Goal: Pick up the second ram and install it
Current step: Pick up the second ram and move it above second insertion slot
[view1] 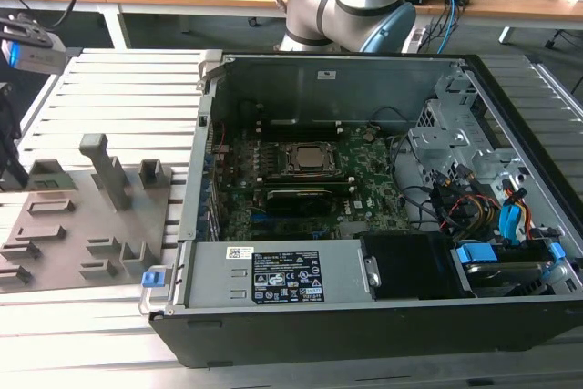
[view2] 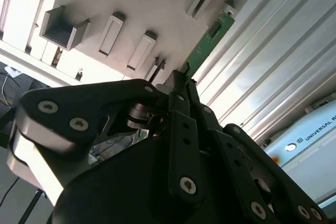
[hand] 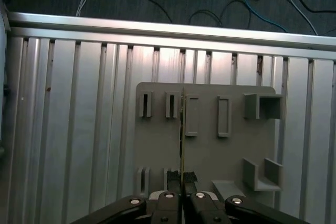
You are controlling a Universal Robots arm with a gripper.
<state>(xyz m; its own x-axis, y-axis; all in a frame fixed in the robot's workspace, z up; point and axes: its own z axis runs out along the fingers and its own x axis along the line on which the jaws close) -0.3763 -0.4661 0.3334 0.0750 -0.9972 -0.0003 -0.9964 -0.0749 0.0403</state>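
The pincer [hand: 182,178] is clenched on one end of the ram stick [view2: 209,43]. The green stick juts straight out past its fingertips and shows edge-on as a thin line in the first wrist view. Beyond the fingertips lies a grey plate [hand: 210,150] with slots, set on a slatted metal table [hand: 79,129]. Well apart from the pincer, an open computer case [view1: 319,339] carries a black-and-white label [view1: 284,284], its print too small to make out.

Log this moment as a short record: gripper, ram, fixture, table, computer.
gripper: gripper shut on the second ram
second ram: second ram green, seen edge-on in the first wrist view, over the fixture plate
fixture plate: fixture plate grey, lying on the slatted table
computer case: computer case open, motherboard exposed
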